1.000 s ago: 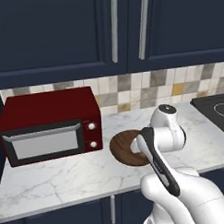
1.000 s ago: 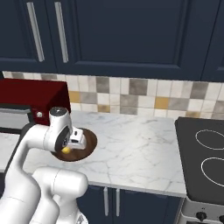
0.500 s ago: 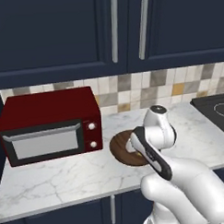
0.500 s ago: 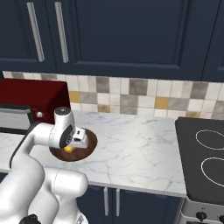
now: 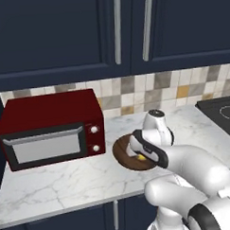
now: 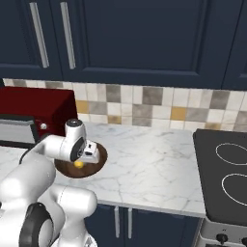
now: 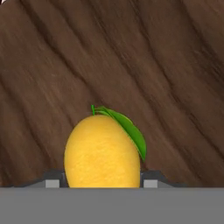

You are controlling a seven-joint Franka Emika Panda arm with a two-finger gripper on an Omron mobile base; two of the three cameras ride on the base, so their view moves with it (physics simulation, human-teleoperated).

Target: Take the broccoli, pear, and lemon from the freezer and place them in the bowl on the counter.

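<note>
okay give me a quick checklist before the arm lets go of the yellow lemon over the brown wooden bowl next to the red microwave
1. Bright yellow lemon with a green leaf sits between the fingertips of the two-finger gripper: ok.
2. Lemon is over the inside of the round dark brown wood-grain bowl; wood grain lies behind it in the hand view: ok.
3. Lemon already rests on the bowl's floor: cannot tell.
4. Bowl stands on the white marble counter, away from its front edge: ok.
5. Dark red microwave stands apart from the bowl and gripper: ok.
6. Broccoli and pear already in the bowl: no, neither is in it.
</note>
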